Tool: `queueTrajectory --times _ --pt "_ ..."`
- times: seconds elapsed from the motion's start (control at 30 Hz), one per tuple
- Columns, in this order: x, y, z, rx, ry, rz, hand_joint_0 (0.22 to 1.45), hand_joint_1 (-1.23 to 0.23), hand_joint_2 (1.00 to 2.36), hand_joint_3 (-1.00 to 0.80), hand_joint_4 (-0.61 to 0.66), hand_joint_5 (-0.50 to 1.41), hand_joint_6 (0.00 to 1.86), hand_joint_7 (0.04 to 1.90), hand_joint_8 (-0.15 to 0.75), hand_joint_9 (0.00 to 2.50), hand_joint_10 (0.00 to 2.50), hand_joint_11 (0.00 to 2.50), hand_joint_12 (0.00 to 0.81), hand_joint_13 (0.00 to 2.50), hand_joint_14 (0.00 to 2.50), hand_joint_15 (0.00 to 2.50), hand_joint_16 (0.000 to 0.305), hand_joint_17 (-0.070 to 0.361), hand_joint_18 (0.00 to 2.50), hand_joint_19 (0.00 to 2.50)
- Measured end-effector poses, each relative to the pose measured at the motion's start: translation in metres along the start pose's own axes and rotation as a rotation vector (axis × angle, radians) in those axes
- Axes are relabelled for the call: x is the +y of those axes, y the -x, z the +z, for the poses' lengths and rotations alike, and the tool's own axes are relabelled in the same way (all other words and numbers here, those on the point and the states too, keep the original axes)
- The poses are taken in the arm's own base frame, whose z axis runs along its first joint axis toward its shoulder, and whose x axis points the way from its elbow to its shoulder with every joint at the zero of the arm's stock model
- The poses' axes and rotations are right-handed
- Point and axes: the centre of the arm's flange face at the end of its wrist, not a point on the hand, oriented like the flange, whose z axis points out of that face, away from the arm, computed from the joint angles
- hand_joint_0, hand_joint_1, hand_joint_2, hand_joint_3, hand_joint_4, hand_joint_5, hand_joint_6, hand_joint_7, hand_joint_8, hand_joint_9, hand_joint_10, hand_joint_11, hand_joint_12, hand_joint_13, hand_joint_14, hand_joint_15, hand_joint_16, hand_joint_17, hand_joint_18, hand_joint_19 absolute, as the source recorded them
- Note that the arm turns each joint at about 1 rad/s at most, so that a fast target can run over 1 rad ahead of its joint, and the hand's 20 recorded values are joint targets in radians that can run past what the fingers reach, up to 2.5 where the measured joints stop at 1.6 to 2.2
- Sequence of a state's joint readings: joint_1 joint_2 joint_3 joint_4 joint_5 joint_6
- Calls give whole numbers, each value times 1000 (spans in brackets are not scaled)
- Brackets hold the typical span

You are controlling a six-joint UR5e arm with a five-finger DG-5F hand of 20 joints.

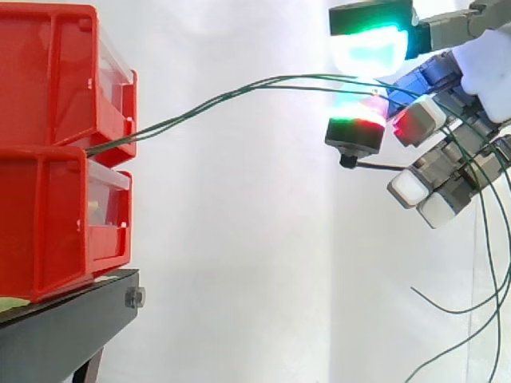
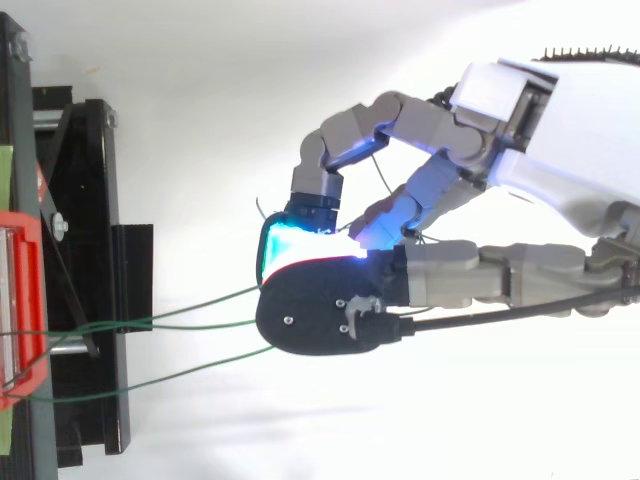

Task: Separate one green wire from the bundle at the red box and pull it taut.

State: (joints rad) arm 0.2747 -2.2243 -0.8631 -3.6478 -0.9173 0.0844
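Hand (image 2: 470,275) curled, pads pinching green wires (image 2: 200,324) running curved, not yet straight, from bins (image 1: 48,88); how many caught, you cannot tell. Thin, limp, likely slippery: pinch one mid-span, clear of neighbours, pull gently.

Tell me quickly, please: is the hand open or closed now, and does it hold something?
Hand: closed, its fingers pinching the green wires that run from the red bins; how many wires it pinches cannot be told.
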Motion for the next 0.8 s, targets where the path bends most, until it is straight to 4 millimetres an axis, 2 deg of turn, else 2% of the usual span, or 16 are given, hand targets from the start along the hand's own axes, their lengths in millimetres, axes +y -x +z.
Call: queueTrajectory --times 0.3,0.5,0.67,0.8 --pt "0 0 0 2 1 1 624 -814 1013 -139 -14 -136 919 1050 254 1176 22 866 367 754 22 543 54 121 596 539" --pt "0 0 0 2 1 1 637 -822 1016 -128 -42 -140 920 1129 246 1176 23 876 356 748 21 543 51 116 583 539" --pt "0 0 0 2 1 1 644 -805 1016 -121 -73 -140 928 1125 249 1178 23 887 360 752 22 543 51 115 587 539" --pt "0 -1 0 3 1 8 679 -850 1018 -160 -120 -153 935 1109 228 1131 26 890 338 724 22 532 48 108 566 534"
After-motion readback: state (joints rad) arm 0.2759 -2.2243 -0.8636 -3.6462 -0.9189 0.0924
